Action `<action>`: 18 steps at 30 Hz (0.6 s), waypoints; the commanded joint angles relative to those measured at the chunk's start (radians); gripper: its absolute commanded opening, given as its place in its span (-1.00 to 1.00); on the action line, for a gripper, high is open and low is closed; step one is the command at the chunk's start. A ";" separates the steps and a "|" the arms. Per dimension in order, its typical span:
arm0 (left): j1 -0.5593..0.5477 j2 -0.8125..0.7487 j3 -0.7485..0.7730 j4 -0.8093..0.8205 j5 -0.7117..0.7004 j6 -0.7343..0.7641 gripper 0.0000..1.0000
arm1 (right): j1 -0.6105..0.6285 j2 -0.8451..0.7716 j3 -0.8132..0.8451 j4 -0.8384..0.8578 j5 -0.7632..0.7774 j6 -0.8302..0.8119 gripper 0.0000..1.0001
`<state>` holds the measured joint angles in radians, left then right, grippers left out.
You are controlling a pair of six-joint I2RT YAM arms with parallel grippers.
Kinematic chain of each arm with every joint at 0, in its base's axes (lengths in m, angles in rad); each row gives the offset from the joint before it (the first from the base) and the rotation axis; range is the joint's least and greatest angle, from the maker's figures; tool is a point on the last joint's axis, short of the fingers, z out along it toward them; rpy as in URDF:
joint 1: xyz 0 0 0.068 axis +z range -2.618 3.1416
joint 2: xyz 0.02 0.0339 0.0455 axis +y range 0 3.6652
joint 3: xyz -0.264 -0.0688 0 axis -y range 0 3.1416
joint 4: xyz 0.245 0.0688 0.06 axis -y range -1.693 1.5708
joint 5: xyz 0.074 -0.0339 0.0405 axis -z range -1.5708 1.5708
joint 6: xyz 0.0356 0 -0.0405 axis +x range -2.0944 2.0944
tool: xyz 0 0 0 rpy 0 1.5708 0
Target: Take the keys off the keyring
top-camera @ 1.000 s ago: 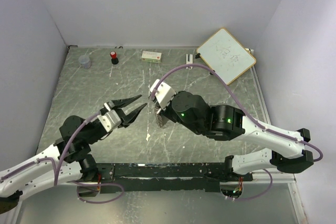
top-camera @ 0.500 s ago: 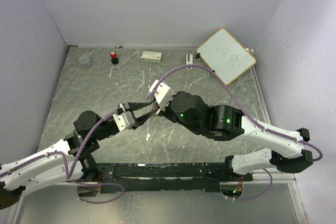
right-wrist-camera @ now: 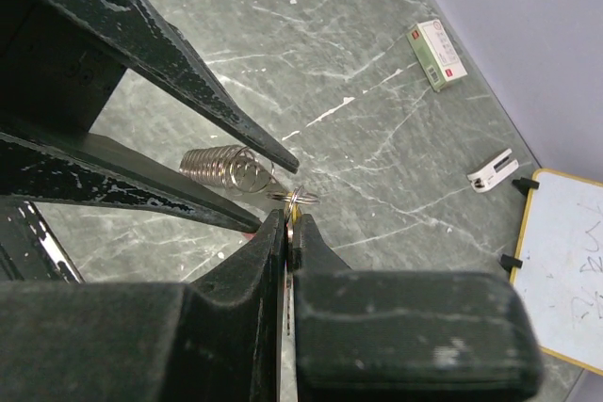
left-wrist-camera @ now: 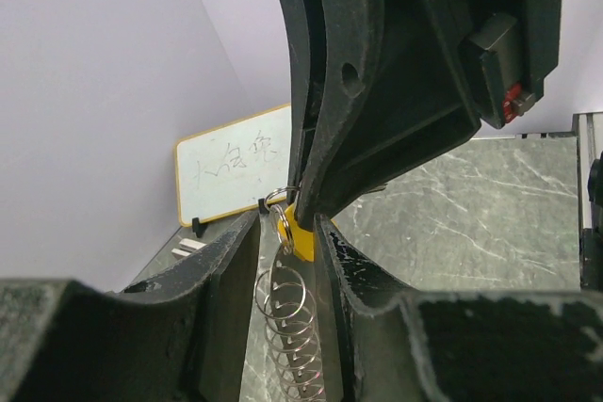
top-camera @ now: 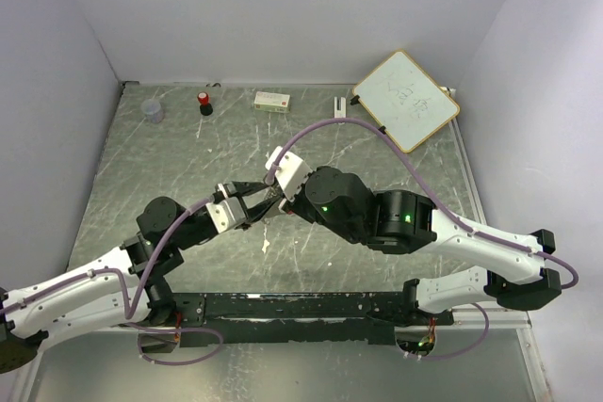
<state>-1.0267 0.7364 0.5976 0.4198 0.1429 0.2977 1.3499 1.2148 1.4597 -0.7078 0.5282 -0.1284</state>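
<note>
Tightly clamping the yellow-headed key point(left-wrist-camera: 300, 234) in the fully closed right gripper point(right-wrist-camera: 287, 220), with a small ring point(right-wrist-camera: 301, 198) poking out just past the tips. Straddling the coiled silvery keyring point(right-wrist-camera: 226, 168) with the left gripper point(top-camera: 270, 198), jaws partway apart, one finger on each side, contact not discernible. Further out, at the back-left of the table point(top-camera: 170, 167), a clear cup point(top-camera: 152, 111), contents impossible to make out. Compared with a second ago, reached in with the left arm from well left of the bunch, and narrowed its jaws.
</note>
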 commanded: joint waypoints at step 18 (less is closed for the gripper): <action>-0.001 0.023 0.005 -0.006 -0.038 0.019 -0.32 | 0.020 0.011 0.017 0.045 -0.006 -0.019 -1.00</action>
<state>-1.0264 0.7578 0.5976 0.4194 0.1329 0.3023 1.3552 1.2236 1.4597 -0.7044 0.5339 -0.1371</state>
